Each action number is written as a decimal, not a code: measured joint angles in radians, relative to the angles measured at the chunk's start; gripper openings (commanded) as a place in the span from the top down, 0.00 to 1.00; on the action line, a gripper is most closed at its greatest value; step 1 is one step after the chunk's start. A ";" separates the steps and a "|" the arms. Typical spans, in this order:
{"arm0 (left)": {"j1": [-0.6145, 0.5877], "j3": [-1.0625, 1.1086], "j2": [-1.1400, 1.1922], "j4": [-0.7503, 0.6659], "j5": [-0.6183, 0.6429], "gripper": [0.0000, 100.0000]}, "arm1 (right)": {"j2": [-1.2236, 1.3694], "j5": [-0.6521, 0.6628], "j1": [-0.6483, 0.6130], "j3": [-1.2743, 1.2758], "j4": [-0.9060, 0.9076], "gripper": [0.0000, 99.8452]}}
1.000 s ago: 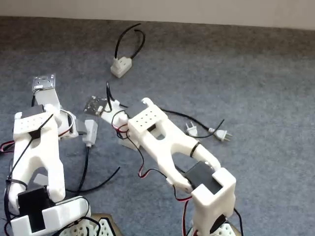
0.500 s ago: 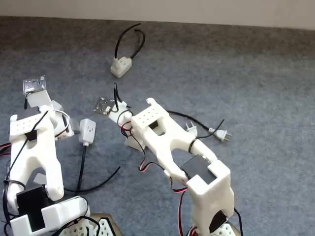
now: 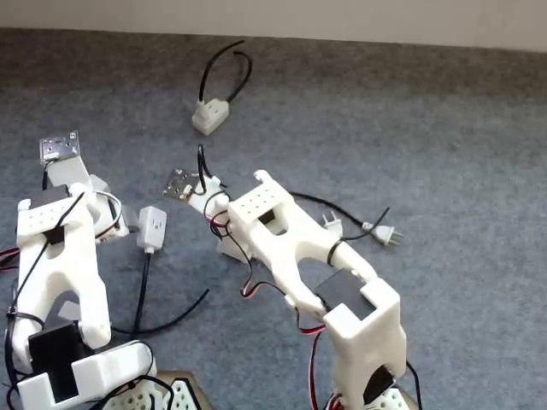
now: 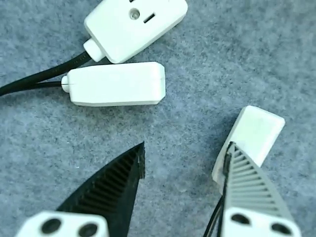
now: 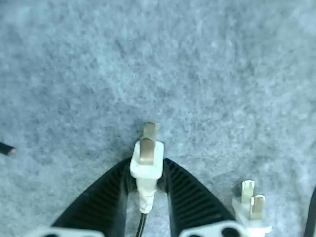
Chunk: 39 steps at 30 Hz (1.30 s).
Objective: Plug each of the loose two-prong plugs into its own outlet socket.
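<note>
while the left arm (image 3: pixel 60 256) stands at the left side of the grey carpet (image 3: pixel 444 128), left gripper (image 4: pixel 185 153): spread wide, one black ribbed finger (image 4: pixel 118 182) and one pale ribbed finger (image 4: pixel 247 182), with bare carpet between them.
small white block (image 4: pixel 254 131): just beside the pale finger's tip; whether they touch cannot be told.
white rectangular outlet socket on a black cord (image 3: pixel 152 225): flat on the carpet near the left gripper, slotted face up.
plain white oblong block (image 4: pixel 116 84): alongside that socket, close by it, a thin cord at one end.
second white outlet socket with a looped black cord (image 3: pixel 209 115): farther back, well apart from both arms.
right arm (image 3: pixel 291 248): mid-table.
right gripper (image 5: pixel 148 165): closed on a white two-prong plug (image 5: pixel 146 158), black fingers pressed to its sides, metal prongs pointing away from the wrist above the carpet.
another white two-prong plug (image 5: pixel 252 207): lying on the carpet near the right gripper.
two loose white plugs on thin black cords (image 3: pixel 332 224) (image 3: pixel 389 233): on the carpet to the right of the right arm.
</note>
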 measured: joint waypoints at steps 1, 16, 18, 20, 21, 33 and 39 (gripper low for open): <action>0.000 0.000 0.000 0.000 0.000 0.74 | 0.000 0.000 0.000 -0.005 0.026 0.99; 0.091 0.032 -0.003 -0.041 0.003 0.74 | -0.242 0.000 0.133 -0.753 0.614 0.99; 0.130 0.046 -0.011 -0.074 0.003 0.74 | -0.288 0.000 0.175 -0.772 0.617 0.99; 0.183 0.049 -0.009 -0.115 0.003 0.74 | -0.333 0.000 0.212 -0.769 0.618 0.99; 0.206 0.052 -0.008 -0.141 0.005 0.74 | -0.358 0.000 0.226 -0.755 0.618 0.99; 0.427 0.063 -0.262 -0.267 0.161 0.74 | -0.899 0.000 0.235 -0.468 0.620 0.99; 0.542 0.064 -0.440 -0.319 0.161 0.74 | -1.096 0.000 0.235 -0.276 0.620 0.99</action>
